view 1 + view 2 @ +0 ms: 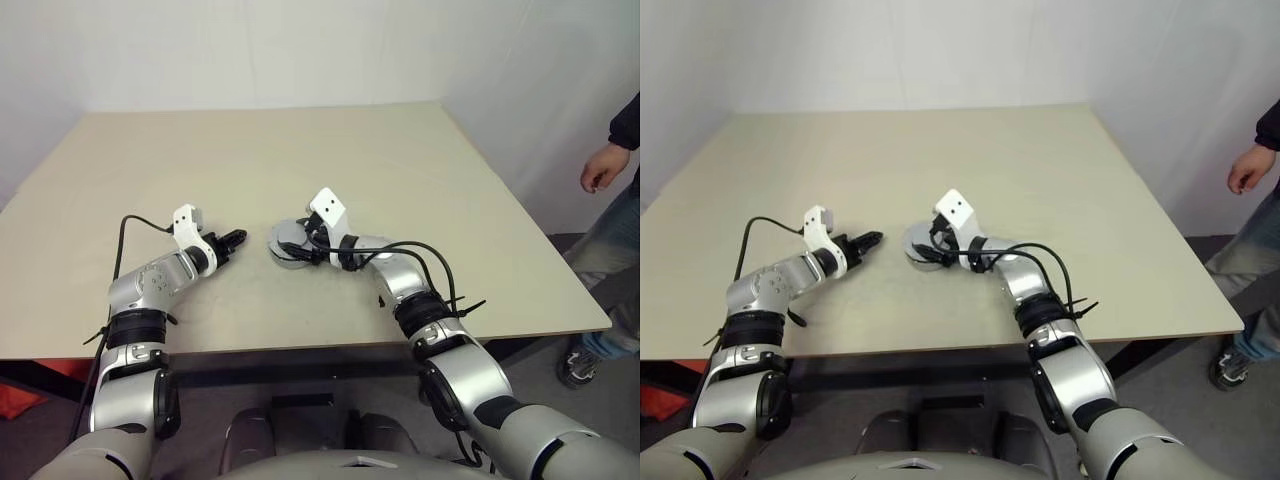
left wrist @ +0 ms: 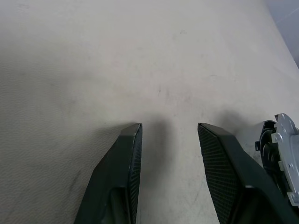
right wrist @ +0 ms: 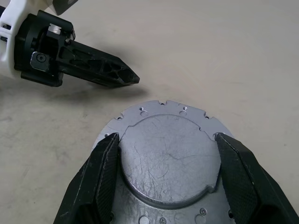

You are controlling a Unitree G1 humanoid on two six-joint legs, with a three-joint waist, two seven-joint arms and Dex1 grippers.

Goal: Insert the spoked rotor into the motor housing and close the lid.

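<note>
The lid [image 3: 168,163], a round grey disc with a notched rim and a raised middle, lies flat on a low grey round body, the motor housing [image 1: 283,258], whose inside is covered. My right gripper [image 3: 167,140] reaches over it from the right. Its two black fingers press on either side of the raised middle, shut on the lid. The spoked rotor is hidden. My left gripper [image 1: 236,240] hovers just left of the lid, pointing at it. It is open, with bare table between its fingers [image 2: 131,154].
The beige table [image 1: 300,150] stretches far behind and to both sides of the grippers. Its front edge runs close below my arms. A person stands off the right side of the table, with a hand [image 1: 603,166] hanging near the table's right edge.
</note>
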